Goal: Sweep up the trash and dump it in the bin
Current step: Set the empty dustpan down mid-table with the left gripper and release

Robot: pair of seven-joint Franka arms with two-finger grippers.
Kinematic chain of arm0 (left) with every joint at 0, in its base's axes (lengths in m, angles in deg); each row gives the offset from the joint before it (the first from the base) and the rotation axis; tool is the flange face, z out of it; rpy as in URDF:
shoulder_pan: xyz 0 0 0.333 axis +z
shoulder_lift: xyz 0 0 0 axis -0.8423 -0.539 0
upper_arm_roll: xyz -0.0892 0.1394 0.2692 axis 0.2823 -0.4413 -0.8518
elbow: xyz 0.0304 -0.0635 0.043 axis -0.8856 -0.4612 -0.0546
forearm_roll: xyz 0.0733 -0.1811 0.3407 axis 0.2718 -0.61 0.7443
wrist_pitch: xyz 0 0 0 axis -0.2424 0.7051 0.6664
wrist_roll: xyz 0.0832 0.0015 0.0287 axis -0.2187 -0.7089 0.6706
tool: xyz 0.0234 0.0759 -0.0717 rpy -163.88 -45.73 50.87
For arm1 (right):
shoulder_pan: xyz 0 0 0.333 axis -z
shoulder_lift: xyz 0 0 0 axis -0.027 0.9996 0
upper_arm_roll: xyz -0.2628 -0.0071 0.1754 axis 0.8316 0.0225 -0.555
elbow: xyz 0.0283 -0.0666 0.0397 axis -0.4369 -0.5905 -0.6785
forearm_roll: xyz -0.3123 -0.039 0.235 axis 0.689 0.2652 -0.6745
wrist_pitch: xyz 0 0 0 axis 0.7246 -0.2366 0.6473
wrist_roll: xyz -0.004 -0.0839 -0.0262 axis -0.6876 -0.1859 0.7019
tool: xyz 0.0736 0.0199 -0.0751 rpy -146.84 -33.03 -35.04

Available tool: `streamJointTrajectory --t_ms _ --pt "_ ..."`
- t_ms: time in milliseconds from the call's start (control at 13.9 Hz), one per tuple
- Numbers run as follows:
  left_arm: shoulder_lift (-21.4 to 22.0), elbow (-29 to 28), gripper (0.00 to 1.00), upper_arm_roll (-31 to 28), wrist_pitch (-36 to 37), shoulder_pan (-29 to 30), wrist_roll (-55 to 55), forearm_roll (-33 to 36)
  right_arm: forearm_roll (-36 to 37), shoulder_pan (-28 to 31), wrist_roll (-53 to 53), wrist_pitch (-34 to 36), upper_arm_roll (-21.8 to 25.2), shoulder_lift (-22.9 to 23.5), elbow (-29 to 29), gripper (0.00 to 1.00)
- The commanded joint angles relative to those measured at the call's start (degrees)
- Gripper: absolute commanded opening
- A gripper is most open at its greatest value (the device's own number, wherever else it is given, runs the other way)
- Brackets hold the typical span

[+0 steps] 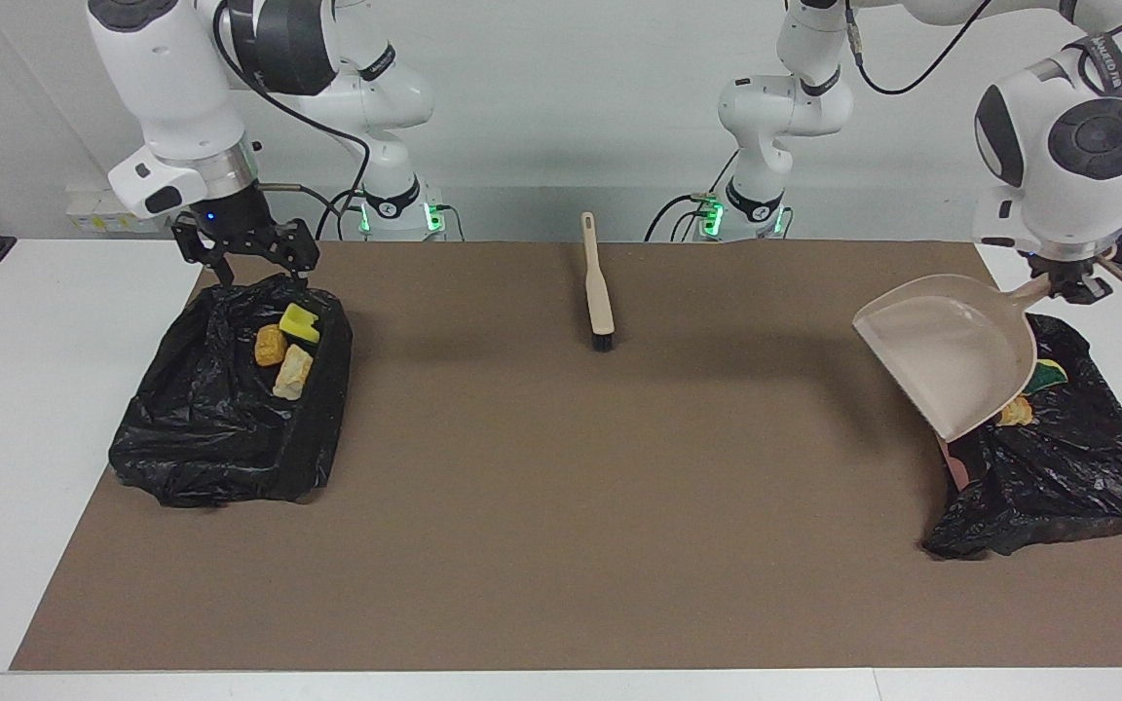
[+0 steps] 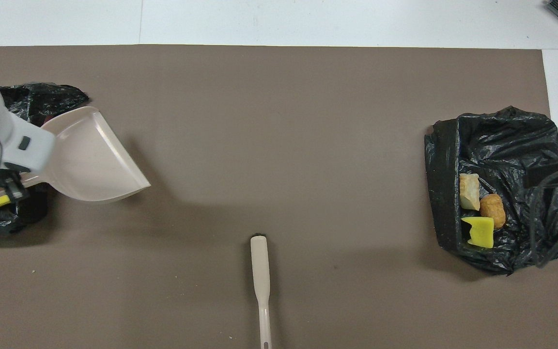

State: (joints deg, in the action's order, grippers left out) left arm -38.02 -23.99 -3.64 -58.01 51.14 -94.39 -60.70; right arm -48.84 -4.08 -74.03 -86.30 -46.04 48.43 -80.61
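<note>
My left gripper is shut on the handle of the beige dustpan, which hangs tilted over the black bag-lined bin at the left arm's end. The pan hides most of that bin's trash; a green sponge edge and a pastry peek out. From overhead the dustpan reaches over the mat. My right gripper hangs open and empty high above the other bin. Trash lies in that bin: a yellow sponge, a brown pastry and a pale bread piece.
The beige hand brush with black bristles lies on the brown mat midway between the arms' bases, handle toward the robots. White table borders the mat at both ends.
</note>
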Motion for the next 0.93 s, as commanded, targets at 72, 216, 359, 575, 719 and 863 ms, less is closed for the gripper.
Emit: streamJointTrajectory --t_ms 72,216,359,575,719,863 --pt "-0.94 -1.89 0.0 8.35 -3.29 0.0 23.3 -5.8 -1.55 0.53 1.44 -0.22 -0.88 0.38 -0.07 1.0" --pt "-4.28 -1.37 0.0 14.25 -7.15 0.0 38.08 -8.01 -1.29 2.54 1.79 -0.47 -1.93 0.3 -0.06 1.0" --pt "-5.87 -0.84 0.0 18.04 -11.19 0.0 48.03 -10.63 -0.41 3.52 1.97 0.22 -3.78 0.3 0.2 1.0" --pt "-10.6 0.91 0.0 22.34 -15.24 -1.66 61.12 -12.24 -0.93 3.35 2.15 2.78 -4.57 0.83 3.98 1.0" --pt "-13.69 3.72 0.0 24.64 -17.62 -2.28 69.4 -12.32 -1.28 3.35 2.5 2.78 -4.22 0.3 3.45 1.0" --pt "-14.57 3.73 0.0 24.91 -21.04 -4.21 74.94 -12.5 -1.29 3.17 2.67 2.6 -4.22 0.21 3.37 1.0"
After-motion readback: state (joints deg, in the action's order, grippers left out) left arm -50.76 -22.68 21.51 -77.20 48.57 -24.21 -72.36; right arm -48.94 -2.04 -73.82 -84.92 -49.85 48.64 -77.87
